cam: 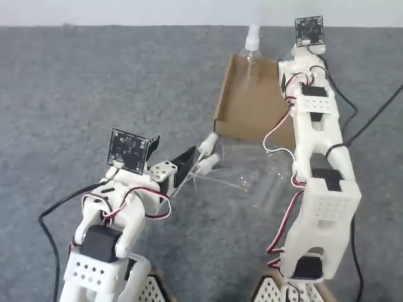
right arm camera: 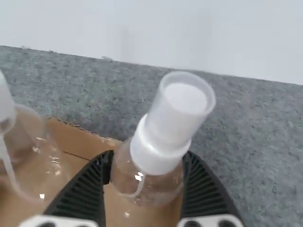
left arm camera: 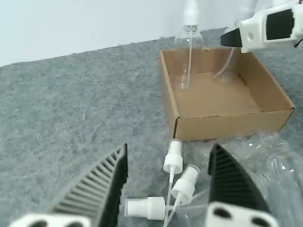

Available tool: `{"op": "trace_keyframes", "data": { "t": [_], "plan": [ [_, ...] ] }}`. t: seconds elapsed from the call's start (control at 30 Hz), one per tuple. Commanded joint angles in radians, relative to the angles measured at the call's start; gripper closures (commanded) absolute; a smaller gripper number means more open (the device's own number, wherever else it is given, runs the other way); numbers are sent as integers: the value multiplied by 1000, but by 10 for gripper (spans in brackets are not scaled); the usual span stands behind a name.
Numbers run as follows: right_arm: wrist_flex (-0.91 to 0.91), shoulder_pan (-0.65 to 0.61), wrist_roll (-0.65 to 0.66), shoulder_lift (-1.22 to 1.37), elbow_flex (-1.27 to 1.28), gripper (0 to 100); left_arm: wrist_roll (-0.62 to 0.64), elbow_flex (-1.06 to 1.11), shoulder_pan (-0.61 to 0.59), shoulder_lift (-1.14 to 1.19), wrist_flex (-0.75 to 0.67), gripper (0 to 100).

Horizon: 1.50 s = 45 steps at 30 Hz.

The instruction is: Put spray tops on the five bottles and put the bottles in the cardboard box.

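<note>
Holding what, that right end effector [right arm camera: 147,161]? asks the first.

A capped bottle [right arm camera: 163,137], says the second. The fingers [right arm camera: 83,189] are closed on its clear shoulders just under the white top, and it is tilted inside the cardboard box [cam: 249,110]. Whether its base touches the box floor I cannot tell.

Why grip it so high?

I judge it lets the bottle be stood beside the other capped bottle [left arm camera: 188,56], which is already upright at the far wall of the box.

And the left end effector [left arm camera: 170,149]?

Spread wide, with nothing in it. It hangs over three loose spray tops [left arm camera: 186,182] that lie on the tabletop [cam: 94,82] just in front of the box. The uncapped bottles [cam: 258,179] lie on their sides right next to them.

So tops and bottles are kept close together?

It seems so. Each top has a long dip tube to thread into a bottle neck, and I would guess the open jaws are lined up to take one. With two bottles boxed, three are left to cap.

What of the surface and the room?

The tabletop is grey and felt-like, probably soft enough to stop round bottles rolling. Behind it is a plain pale wall [right arm camera: 142,28].
</note>
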Motion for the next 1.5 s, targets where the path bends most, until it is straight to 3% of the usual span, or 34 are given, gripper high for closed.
{"op": "trace_keyframes", "data": {
  "t": [0.0, 0.2, 0.37, 0.97, 1.47],
  "plan": [
    [-19, -21, 11, -8, -63, 964, -8, -7, -2, 5, -31, 746],
    [-15, -21, 11, -7, -61, 811, -8, -7, -2, 5, -31, 746],
    [-15, -22, 11, -7, -61, 753, -9, -7, -2, 5, -31, 746],
    [-12, -44, 12, -21, -74, 753, -9, -7, -3, 5, -31, 746],
    [331, -41, 11, -140, -311, 753, -9, -7, -3, 5, -31, 746]
  ]
}}
